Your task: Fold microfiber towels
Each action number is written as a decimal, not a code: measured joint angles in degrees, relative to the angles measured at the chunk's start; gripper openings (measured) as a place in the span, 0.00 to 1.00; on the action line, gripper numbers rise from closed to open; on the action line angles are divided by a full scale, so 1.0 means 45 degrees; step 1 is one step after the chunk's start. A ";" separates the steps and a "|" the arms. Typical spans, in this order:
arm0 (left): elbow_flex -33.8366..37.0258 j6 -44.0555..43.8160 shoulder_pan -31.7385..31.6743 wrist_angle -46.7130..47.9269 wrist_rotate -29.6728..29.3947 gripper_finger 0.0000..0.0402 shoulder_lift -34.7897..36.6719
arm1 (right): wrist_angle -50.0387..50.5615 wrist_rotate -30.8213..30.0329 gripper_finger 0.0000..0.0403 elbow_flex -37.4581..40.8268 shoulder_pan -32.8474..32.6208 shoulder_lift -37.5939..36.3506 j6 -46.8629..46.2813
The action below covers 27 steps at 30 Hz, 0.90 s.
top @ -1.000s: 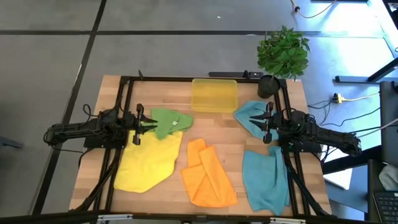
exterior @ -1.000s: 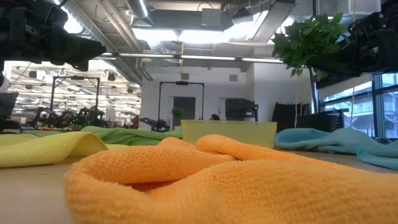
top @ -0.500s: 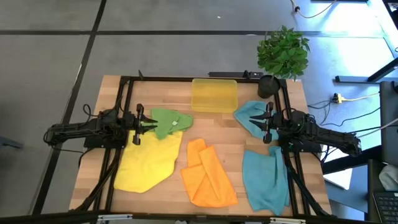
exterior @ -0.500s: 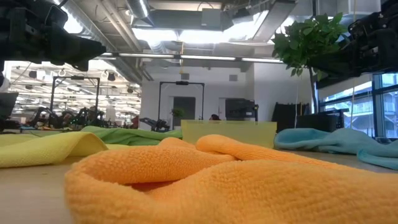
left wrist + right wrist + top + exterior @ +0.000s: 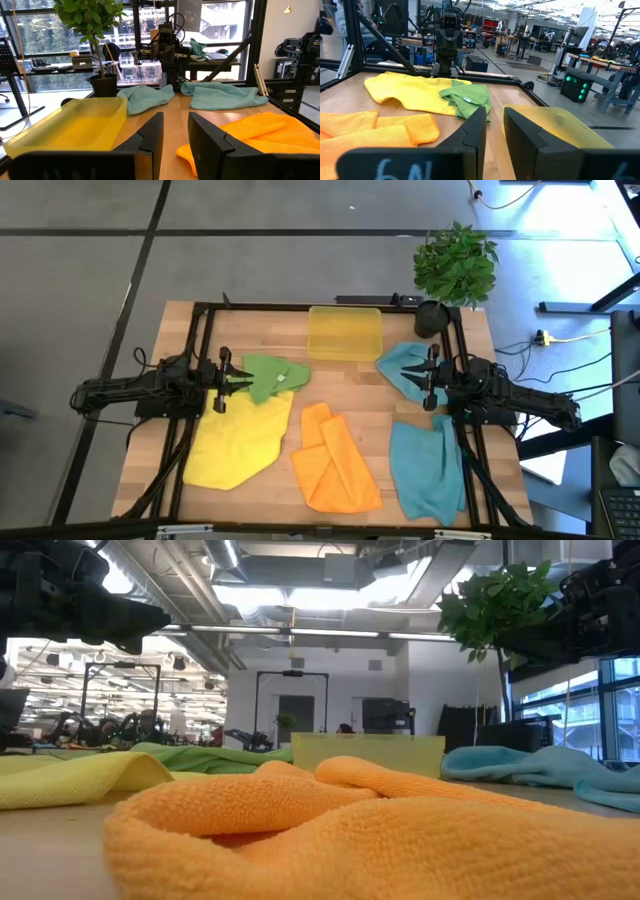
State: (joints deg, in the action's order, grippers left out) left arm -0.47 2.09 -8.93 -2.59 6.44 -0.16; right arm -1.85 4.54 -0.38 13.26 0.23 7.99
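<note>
Five microfiber towels lie crumpled on the wooden table: a yellow one (image 5: pixel 235 442) at the near left, with a green one (image 5: pixel 270 375) overlapping its far edge; an orange one (image 5: pixel 330 460) at the near middle; one teal towel (image 5: pixel 405 370) at the far right and another (image 5: pixel 425 470) at the near right. My left gripper (image 5: pixel 230 380) hangs level above the table beside the green towel, open, with nothing between its fingers (image 5: pixel 150 137). My right gripper (image 5: pixel 427 380) hangs level over the far teal towel, open and empty (image 5: pixel 492 132).
A translucent yellow plastic tray (image 5: pixel 345 332) stands at the far middle of the table. A potted plant (image 5: pixel 455 265) sits at the far right corner. A black frame (image 5: pixel 200 310) runs around the table's edges. Bare wood shows between the towels at the centre.
</note>
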 joint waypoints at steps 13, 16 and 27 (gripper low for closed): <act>0.0000 -0.0003 0.0000 -0.0002 0.0002 0.20 0.0004 | 0.0000 0.0005 0.18 0.0000 0.0000 0.0001 -0.0001; 0.0002 0.0000 0.0000 0.0000 0.0003 0.20 0.0005 | 0.0003 0.0004 0.18 0.0002 0.0000 0.0000 -0.0001; 0.0004 0.0000 0.0000 -0.0004 0.0001 0.20 0.0004 | -0.0043 0.0001 0.18 0.0000 0.0000 0.0002 0.0707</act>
State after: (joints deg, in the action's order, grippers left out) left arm -0.45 2.09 -8.93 -2.61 6.44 -0.14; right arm -2.04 4.54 -0.38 13.26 0.24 11.17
